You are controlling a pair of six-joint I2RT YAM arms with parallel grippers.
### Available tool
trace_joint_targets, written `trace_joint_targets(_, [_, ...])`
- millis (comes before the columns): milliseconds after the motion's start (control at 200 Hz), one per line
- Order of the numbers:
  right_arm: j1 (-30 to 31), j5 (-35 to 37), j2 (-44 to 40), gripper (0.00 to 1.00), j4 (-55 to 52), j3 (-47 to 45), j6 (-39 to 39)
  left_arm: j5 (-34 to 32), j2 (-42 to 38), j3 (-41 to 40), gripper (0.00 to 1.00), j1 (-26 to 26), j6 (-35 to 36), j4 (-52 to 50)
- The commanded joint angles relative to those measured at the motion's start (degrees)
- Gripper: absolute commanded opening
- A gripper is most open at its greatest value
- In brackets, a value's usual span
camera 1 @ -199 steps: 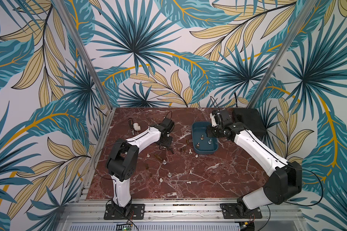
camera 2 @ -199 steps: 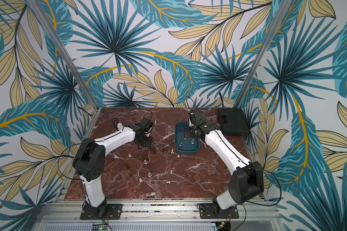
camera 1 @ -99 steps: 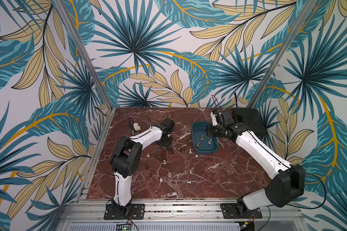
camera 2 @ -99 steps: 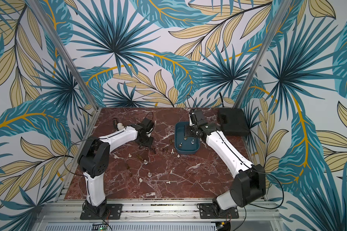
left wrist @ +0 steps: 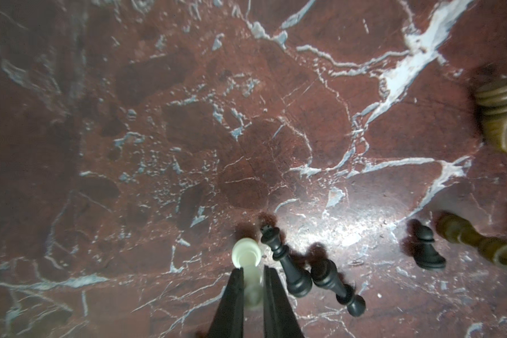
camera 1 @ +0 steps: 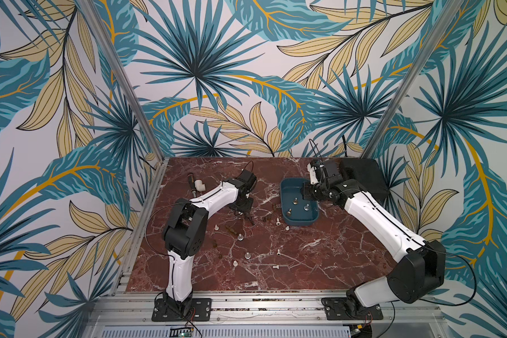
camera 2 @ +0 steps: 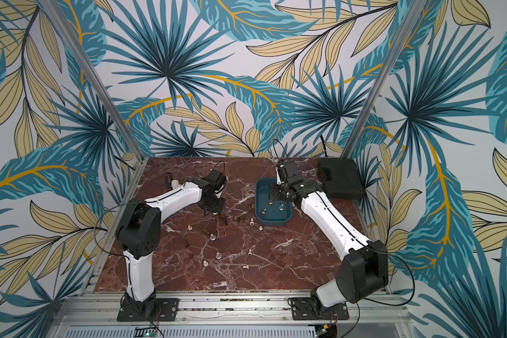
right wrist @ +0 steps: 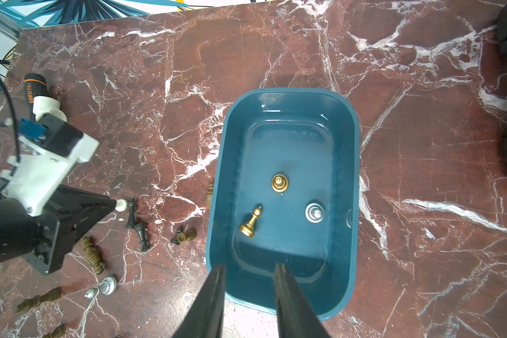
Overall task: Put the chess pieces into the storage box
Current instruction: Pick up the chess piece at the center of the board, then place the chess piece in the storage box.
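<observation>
White chess piece (left wrist: 246,254) in left fingers (left wrist: 231,301); illegible orange lettering (right wrist: 29,93) on tool (right wrist: 35,85)

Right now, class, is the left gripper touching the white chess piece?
Touching. In the left wrist view the left gripper clamps the white chess piece between both fingers, with no gap on either side.

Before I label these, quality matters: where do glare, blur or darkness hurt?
Left wrist view: glare patch on the red marble tabletop, one side dim, white chess piece in the left gripper blurred at its base. Right wrist view: sharp, slight sheen in the teal plastic tub. Both top views: dark brown chess pieces barely stand out.
</observation>
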Motion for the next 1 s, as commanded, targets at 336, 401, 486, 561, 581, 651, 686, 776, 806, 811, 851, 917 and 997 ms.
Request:
trace_joint_targets(336, [0.4, 2.9, -9.4, 0.34, 3.8, -4.0, 0.2, 5.3, -1.6, 20.2, 0.01, -9.5, 0.8, 0.1])
trace_joint_targets(401, [0.4, 4.3, -11.1, 0.34, 4.5, -5.1, 0.6, 6.9, -0.6, 20.8, 0.0, -10.9, 0.7, 3.8])
trace_joint_targets(486, [0.4, 7.1, -14.0, 0.33, 5.4, -6.9, 1.0, 8.5, 2.6, 24.4, 0.0, -12.3, 0.7, 4.2])
trace_joint_targets(561, [0.3, 9.2, -17.1, 0.33, 6.3, -8.4, 0.7, 8.8, 5.8, 27.7, 0.0, -13.3, 1.4, 4.0])
trace_joint_targets(581, [0.4, 9.8, -17.9, 0.33, 6.7, -8.8, 0.4, 9.3, 6.6, 28.3, 0.0, -13.4, 1.4, 4.0])
trace_joint_targets(651, [0.3, 11.1, -20.4, 0.34, 7.2, -9.8, -0.3, 12.1, 8.4, 29.2, 0.0, -14.3, 1.8, 5.4])
trace_joint_targets(686, [0.4, 11.8, -21.3, 0.34, 7.2, -10.0, -0.5, 13.1, 8.9, 29.2, 0.0, -14.7, 2.0, 6.3])
trace_joint_targets(776, [0.4, 13.5, -22.7, 0.34, 6.6, -10.1, -1.5, 14.2, 11.1, 30.8, 0.01, -15.7, 2.3, 6.1])
trace_joint_targets(806, [0.4, 13.9, -22.9, 0.34, 6.3, -10.1, -1.7, 14.2, 11.9, 31.6, 0.01, -16.0, 2.3, 5.4])
trace_joint_targets(811, [0.4, 13.9, -22.9, 0.33, 6.4, -10.1, -1.8, 14.2, 12.1, 31.7, 0.01, -16.1, 2.3, 5.3])
trace_joint_targets(851, [0.4, 14.1, -23.0, 0.33, 6.0, -10.1, -2.0, 14.1, 12.9, 32.1, 0.01, -16.4, 2.5, 4.6])
trace_joint_targets(917, [0.4, 14.2, -22.8, 0.34, 5.6, -10.0, -2.2, 14.7, 14.0, 32.0, 0.01, -16.9, 2.8, 4.2])
trace_joint_targets(997, [0.4, 14.0, -22.7, 0.34, 5.5, -10.2, -2.1, 15.1, 15.3, 32.0, 0.01, -17.4, 3.3, 3.8])
